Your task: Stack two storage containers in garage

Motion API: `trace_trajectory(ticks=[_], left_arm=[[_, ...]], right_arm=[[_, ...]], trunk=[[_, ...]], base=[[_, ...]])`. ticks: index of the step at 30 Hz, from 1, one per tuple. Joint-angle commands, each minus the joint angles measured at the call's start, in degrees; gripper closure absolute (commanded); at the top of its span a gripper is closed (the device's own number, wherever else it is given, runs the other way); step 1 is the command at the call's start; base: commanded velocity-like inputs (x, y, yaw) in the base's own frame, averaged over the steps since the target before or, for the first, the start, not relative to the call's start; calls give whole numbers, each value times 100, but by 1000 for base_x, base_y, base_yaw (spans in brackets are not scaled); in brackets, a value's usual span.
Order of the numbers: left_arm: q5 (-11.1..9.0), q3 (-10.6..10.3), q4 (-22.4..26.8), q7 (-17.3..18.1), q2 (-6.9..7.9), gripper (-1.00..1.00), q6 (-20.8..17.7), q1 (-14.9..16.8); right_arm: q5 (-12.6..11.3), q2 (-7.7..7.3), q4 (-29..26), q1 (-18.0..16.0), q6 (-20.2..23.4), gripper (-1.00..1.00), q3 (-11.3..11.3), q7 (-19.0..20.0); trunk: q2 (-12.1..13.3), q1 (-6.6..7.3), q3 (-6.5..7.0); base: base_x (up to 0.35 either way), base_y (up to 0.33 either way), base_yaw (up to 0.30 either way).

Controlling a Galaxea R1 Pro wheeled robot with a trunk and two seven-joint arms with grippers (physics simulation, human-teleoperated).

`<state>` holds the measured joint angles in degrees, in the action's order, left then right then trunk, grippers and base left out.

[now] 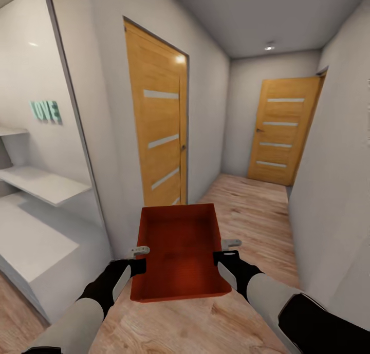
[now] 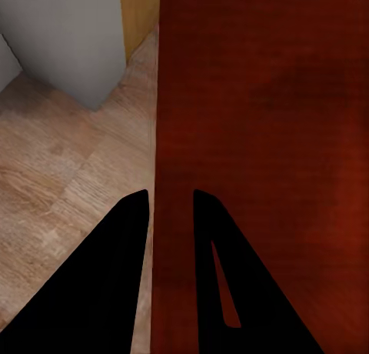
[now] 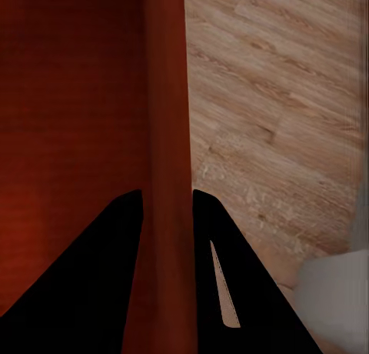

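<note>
One orange-red storage container [image 1: 180, 251] hangs level in front of me above a light wood-plank floor, carried between both arms. It is open-topped and has nothing inside. My left gripper [image 1: 137, 259] is shut on its left wall, and the left wrist view shows the wall [image 2: 157, 138] running between the two dark fingers [image 2: 171, 196]. My right gripper [image 1: 226, 254] is shut on the right wall, and the right wrist view shows that wall [image 3: 165, 100] pinched between its fingers [image 3: 167, 194]. I am in a narrow hallway.
A wooden door [image 1: 159, 133] stands close on the left and another wooden door [image 1: 282, 130] stands open at the far end of the corridor. A white shelved niche [image 1: 41, 184] opens at the left. A pale wall [image 1: 334, 189] runs close along the right. The plank floor [image 1: 246, 205] stretches ahead.
</note>
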<state>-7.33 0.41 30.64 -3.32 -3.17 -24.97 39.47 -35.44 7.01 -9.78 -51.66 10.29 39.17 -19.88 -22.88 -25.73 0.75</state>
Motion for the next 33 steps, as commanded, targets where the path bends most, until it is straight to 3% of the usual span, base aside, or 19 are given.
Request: trace_trajectory(ticks=[1,16,33], left_arm=[[91,73,2,-292,0,100,-43,-1],[91,73,-5,-292,0,100,-44,-1],[91,73,-5,-292,-1,100,-43,-1]], right_arm=[[28,2,-42,-2,18,100,29,-16],[28,2,-42,-2,21,100,29,-16],[28,2,-42,-2,24,100,29,-16]], trunk=[[-4,-5,-2],[-4,-5,-2],[-4,-5,-2]], base=[[326,0,-252],[326,0,-228],[326,0,-14]])
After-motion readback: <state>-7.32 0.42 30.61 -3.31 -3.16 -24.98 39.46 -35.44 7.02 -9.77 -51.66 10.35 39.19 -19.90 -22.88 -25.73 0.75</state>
